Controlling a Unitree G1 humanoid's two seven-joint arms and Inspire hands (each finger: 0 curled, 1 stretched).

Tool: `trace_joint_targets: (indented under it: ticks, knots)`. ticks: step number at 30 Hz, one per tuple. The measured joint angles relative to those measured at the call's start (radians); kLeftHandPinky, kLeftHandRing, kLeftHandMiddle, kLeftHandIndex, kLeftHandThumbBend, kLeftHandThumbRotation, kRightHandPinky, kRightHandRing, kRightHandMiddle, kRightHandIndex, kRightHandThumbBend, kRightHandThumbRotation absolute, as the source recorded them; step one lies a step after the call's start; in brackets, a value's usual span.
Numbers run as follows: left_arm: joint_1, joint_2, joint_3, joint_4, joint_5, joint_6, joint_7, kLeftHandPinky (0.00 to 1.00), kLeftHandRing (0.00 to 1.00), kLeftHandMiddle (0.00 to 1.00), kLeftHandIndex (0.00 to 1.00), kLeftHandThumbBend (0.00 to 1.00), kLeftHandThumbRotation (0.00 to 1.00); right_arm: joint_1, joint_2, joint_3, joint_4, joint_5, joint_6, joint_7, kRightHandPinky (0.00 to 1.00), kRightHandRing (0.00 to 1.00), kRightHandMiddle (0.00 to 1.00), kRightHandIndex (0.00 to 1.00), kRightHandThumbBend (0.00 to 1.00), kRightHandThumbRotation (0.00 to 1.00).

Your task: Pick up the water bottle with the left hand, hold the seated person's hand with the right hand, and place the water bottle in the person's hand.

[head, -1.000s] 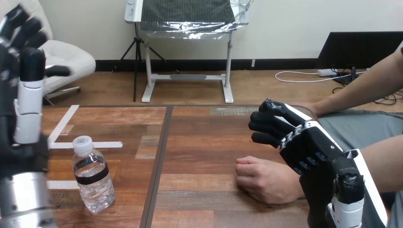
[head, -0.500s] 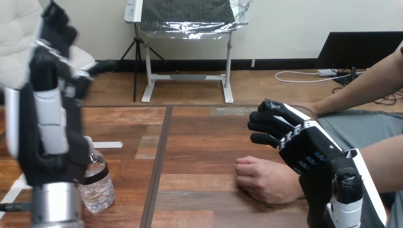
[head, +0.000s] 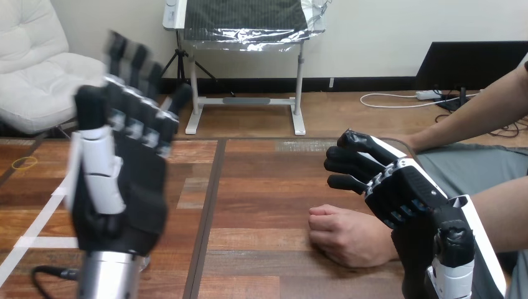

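Note:
My left hand (head: 121,180) is raised over the table's left half, palm toward the camera and fingers straight and spread, holding nothing. It and its silver forearm hide the spot where the water bottle stood. My right hand (head: 398,187) hovers at the right with relaxed fingers pointing left. It sits well above and nearer the camera than the person's hand (head: 348,237), a loose fist resting on the table. The two look apart, and nothing is curled round the fist. The person's other forearm (head: 473,118) reaches in from the upper right.
White tape lines (head: 37,233) and a small yellow rubber band (head: 25,163) lie on the table's left part. A dark seam (head: 208,205) runs front to back between the two table boards.
My left hand has swung rightward and turned its palm to the camera, now covering the bottle. My right hand and the person's fist have stayed put.

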Motion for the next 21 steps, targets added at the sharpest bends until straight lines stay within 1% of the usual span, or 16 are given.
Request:
trace_joint_targets:
  ticks: [5,9,14,18,21]
  knots:
    - [0.000,-0.001,-0.016,0.000,-0.049,0.034,-0.018,1.00,1.00,1.00,1.00,0.73,0.84,0.000,0.000,0.000,0.000,0.001,0.000,0.000,0.76,0.80,0.80,0.81,0.79,1.00]
    - [0.000,-0.002,-0.025,0.000,-0.088,0.061,-0.032,1.00,1.00,1.00,1.00,0.74,0.87,0.000,0.000,0.000,0.000,0.002,0.000,0.000,0.76,0.80,0.80,0.81,0.80,1.00]
    - [0.000,-0.002,-0.030,0.000,-0.149,0.093,-0.051,1.00,1.00,1.00,1.00,0.76,0.88,0.000,0.000,0.000,0.000,0.004,0.000,0.000,0.76,0.80,0.80,0.81,0.80,1.00]
    - [0.000,-0.002,-0.031,0.000,-0.197,0.117,-0.063,1.00,1.00,0.98,1.00,0.79,0.87,0.000,0.000,0.000,0.000,0.004,0.000,0.000,0.76,0.80,0.80,0.81,0.79,1.00]
    - [0.000,-0.003,-0.031,0.002,-0.238,0.137,-0.069,1.00,1.00,0.97,1.00,0.79,0.86,0.000,0.000,0.000,0.000,0.004,0.000,0.000,0.76,0.80,0.80,0.81,0.79,1.00]
